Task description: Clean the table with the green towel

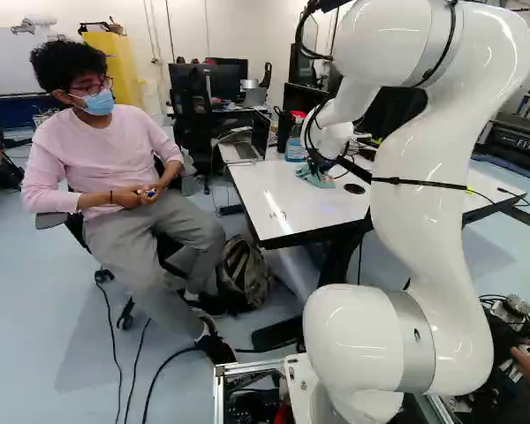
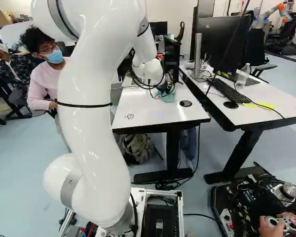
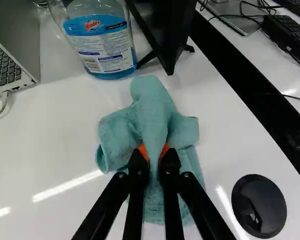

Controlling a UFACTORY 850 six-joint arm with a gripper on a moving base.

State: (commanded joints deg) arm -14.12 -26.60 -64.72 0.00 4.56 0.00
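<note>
A green towel [image 3: 152, 102] lies bunched on the white counter [image 3: 55, 132], its raised fold pinched between the orange pads of the robot's hand [image 3: 154, 153], with the rest spreading ahead of the hand and to both sides. The wiping appears ready to begin, and the next move likely calls for a low, level sweep toward the dark scribble [image 2: 129, 116] near the counter's edge, clear of the bottle of blue cleaner [image 3: 104, 47] and the black disc [image 3: 259, 207].
</note>
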